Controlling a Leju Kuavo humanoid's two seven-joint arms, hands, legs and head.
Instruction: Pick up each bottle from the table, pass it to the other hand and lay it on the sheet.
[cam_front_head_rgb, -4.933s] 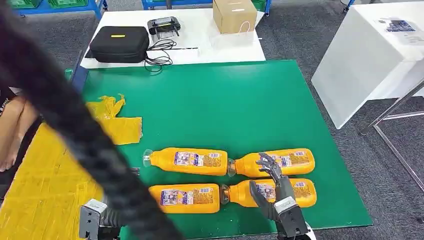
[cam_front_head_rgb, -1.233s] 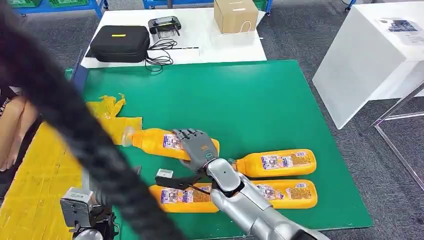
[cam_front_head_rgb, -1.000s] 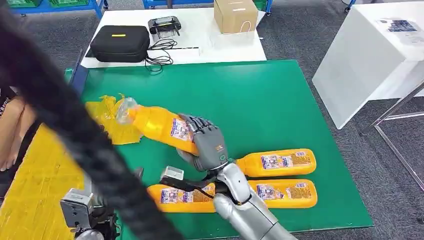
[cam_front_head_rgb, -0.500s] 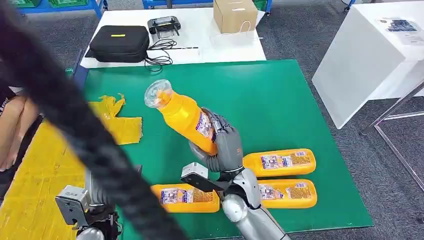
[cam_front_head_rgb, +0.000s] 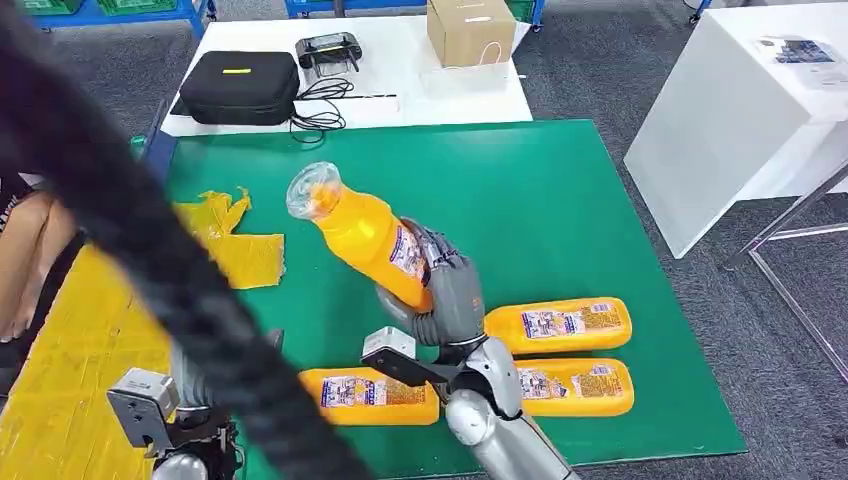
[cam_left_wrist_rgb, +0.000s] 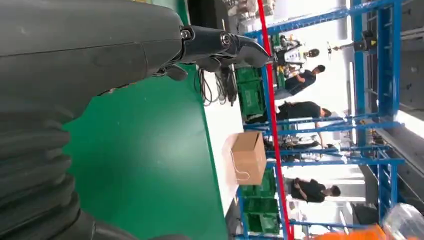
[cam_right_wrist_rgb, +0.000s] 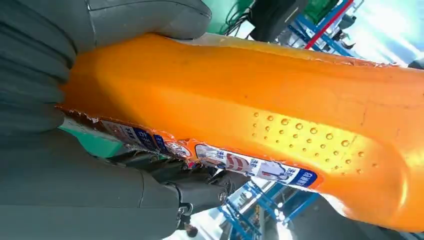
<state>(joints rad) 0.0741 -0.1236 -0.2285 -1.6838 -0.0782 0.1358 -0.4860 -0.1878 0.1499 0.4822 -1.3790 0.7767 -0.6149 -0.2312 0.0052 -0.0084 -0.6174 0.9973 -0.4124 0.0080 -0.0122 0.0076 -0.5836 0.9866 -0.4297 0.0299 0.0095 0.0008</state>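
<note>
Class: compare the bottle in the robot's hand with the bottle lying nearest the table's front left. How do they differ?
The held bottle is raised and tilted, gripped by the right hand; the lying bottle rests flat on the green table, untouched. Both are orange with labels.

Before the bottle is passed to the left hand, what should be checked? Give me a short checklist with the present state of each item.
1. Right hand holds the lifted bottle firmly, fingers wrapped on its body: ok.
2. Bottle is off the table, tilted, cap end up and toward the sheet side: ok.
3. Left hand is empty and ready to receive: ok.
4. Left hand is raised close to the bottle: not ok; the left arm is low at the near table edge.
5. Yellow sheet has free space: ok.
6. Three other bottles lie away from the passing path: ok.
</note>
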